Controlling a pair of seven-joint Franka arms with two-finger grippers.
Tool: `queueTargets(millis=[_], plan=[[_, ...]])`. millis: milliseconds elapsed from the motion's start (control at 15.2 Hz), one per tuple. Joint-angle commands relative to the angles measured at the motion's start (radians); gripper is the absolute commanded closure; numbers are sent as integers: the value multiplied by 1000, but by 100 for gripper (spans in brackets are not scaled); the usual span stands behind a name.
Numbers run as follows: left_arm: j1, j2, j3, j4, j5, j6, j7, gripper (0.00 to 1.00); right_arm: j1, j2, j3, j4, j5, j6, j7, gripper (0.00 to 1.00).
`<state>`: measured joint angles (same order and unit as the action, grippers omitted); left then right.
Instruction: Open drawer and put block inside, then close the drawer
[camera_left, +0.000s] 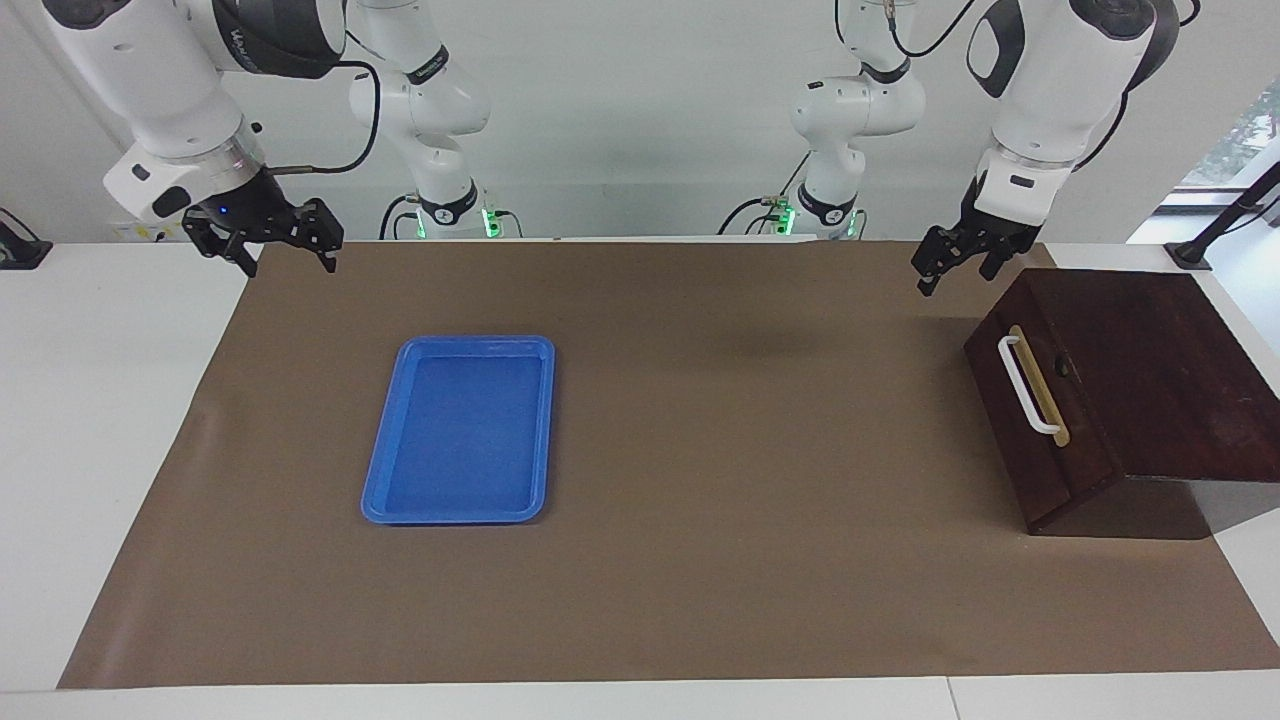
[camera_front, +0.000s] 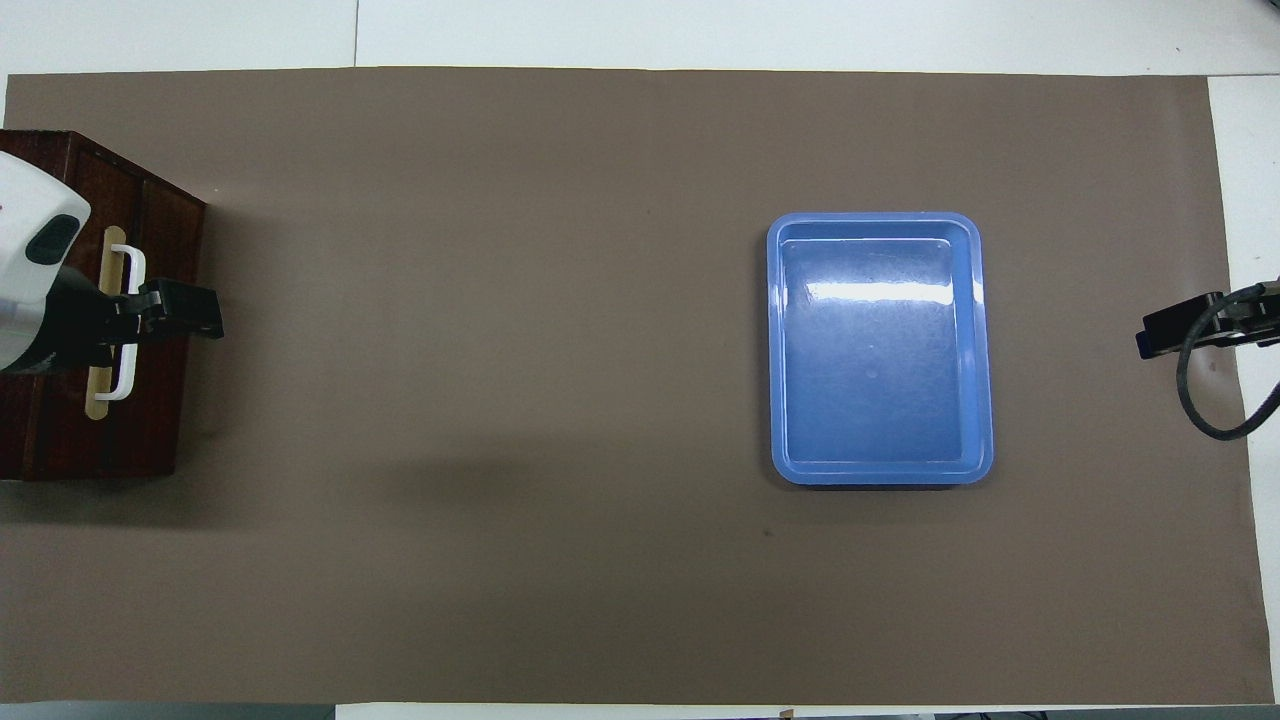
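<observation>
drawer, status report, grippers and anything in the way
Left gripper open, in the air beside the drawer. Right gripper open, waiting. Drawer shut, handle untouched. No block in view; blue tray empty, well clear.

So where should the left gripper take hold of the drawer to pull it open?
Probably by the white bar handle on the drawer front. It stands off a tan strip, so open fingers can straddle it. Bring the left gripper, now raised and open, in from the mat side.
</observation>
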<state>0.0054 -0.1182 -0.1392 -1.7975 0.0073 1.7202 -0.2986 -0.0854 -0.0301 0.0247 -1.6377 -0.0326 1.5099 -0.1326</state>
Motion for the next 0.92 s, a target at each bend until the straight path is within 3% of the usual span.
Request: queueTargets(millis=[0,856], plan=[[-7,112,9,173,-16,-97,64,0,-10,-16,9,-11,-16,-13,15,0],[-28,107,7,133,-23,-131,147,0,-10,-16,9,-11,-15,-13,15,0]])
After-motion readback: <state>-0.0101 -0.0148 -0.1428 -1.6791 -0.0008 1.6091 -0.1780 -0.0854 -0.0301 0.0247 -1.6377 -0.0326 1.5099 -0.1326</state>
